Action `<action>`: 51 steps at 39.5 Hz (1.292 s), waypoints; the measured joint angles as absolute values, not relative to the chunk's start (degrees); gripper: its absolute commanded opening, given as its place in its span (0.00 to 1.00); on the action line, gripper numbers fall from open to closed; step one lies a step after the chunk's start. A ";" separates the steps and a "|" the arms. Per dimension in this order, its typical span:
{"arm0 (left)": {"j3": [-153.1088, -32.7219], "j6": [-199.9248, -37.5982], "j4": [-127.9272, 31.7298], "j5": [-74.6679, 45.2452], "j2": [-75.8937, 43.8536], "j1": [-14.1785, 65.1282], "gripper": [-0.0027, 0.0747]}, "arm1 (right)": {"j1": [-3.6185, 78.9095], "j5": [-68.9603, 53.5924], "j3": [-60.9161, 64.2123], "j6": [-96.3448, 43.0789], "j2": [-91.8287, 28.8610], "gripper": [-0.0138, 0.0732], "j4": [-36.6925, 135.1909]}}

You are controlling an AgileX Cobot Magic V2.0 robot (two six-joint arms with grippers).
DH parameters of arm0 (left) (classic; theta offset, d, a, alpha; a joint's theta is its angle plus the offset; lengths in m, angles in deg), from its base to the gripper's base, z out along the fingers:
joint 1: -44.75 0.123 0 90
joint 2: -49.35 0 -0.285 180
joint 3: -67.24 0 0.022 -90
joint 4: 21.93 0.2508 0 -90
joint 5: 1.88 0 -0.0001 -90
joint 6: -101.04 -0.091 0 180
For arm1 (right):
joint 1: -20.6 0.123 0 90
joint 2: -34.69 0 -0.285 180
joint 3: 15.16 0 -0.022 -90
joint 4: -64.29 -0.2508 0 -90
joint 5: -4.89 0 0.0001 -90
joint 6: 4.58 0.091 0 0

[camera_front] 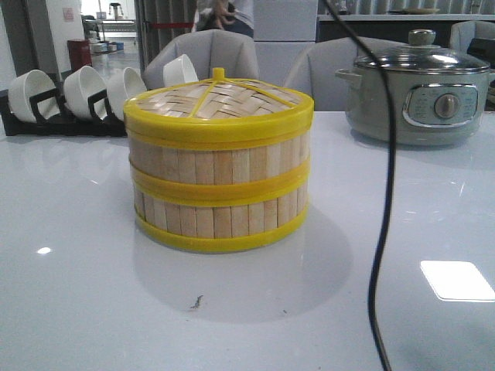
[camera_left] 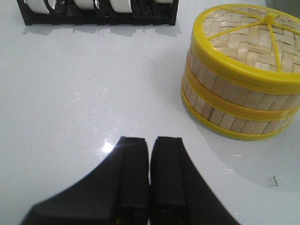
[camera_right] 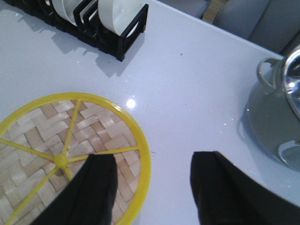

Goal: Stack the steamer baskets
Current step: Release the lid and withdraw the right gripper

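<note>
On the white table (camera_front: 77, 255), a rack of white bowls (camera_front: 77, 93) stands at the far left; the left gripper (camera_left: 150, 176) has its jaws closed together, empty, well apart from the steamer baskets (camera_front: 219, 189); these sit stacked mid-table under the woven lid (camera_front: 218, 99); the right gripper (camera_right: 152, 187) hovers above the lid's rim, jaws spread wide, empty; a grey pot (camera_front: 421, 93) stands far right.
</note>
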State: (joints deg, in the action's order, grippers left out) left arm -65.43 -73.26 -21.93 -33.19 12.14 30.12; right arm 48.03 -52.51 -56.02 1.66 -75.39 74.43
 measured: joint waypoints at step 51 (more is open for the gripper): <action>-65.43 -73.26 -21.93 -33.19 12.18 30.12 0.15 | 17.28 -24.59 43.50 2.10 22.01 0.69 73.82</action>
State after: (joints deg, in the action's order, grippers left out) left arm -65.43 -73.26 -21.93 -33.19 12.18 30.12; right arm 17.28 -24.59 43.50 2.10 22.01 73.82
